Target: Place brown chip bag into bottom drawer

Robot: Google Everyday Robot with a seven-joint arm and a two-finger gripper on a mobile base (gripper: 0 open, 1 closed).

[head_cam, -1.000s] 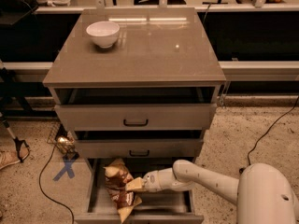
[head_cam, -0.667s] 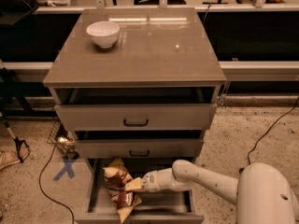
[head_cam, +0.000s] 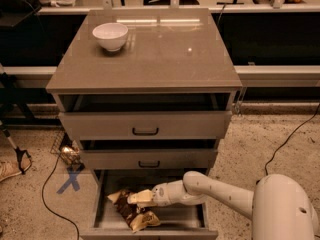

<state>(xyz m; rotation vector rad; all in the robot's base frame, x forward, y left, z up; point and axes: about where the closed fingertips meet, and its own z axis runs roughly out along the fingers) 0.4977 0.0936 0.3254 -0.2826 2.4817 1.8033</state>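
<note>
The brown chip bag [head_cam: 131,215] lies in the open bottom drawer [head_cam: 182,215], left of centre, dark brown in the middle with pale crumpled ends. My gripper [head_cam: 138,198] reaches in from the right, low inside the drawer and right over the bag's upper end. It seems to be touching the bag. My white arm [head_cam: 220,191] crosses the right half of the drawer and hides part of its floor.
The two upper drawers [head_cam: 145,125] [head_cam: 148,159] are pulled slightly open above my arm. A white bowl [head_cam: 110,35] sits on the cabinet top [head_cam: 165,59] at the back left. A blue tape cross [head_cam: 70,180] and cables [head_cam: 46,194] lie on the floor at left.
</note>
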